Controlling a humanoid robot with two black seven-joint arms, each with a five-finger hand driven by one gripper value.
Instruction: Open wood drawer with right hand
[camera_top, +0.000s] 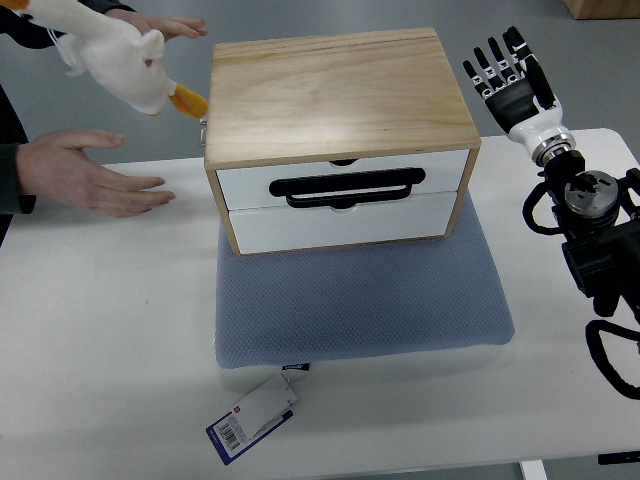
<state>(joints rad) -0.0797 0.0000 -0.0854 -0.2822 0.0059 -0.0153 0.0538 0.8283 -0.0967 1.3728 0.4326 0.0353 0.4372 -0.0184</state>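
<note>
A light wood drawer box (340, 95) stands on a blue-grey cushion (360, 295) in the middle of the white table (110, 330). It has two white drawer fronts; the upper one (345, 185) carries a black bar handle (348, 187), and both look closed. My right hand (510, 75) is raised to the right of the box, level with its top, fingers spread and holding nothing. It does not touch the box. My left arm does not show.
A person's open hand (85, 175) is held above the table left of the box. Their other hand (165, 25) holds a white plush duck (115, 50) beside the box's back-left corner. A paper tag (250, 418) hangs from the cushion's front edge.
</note>
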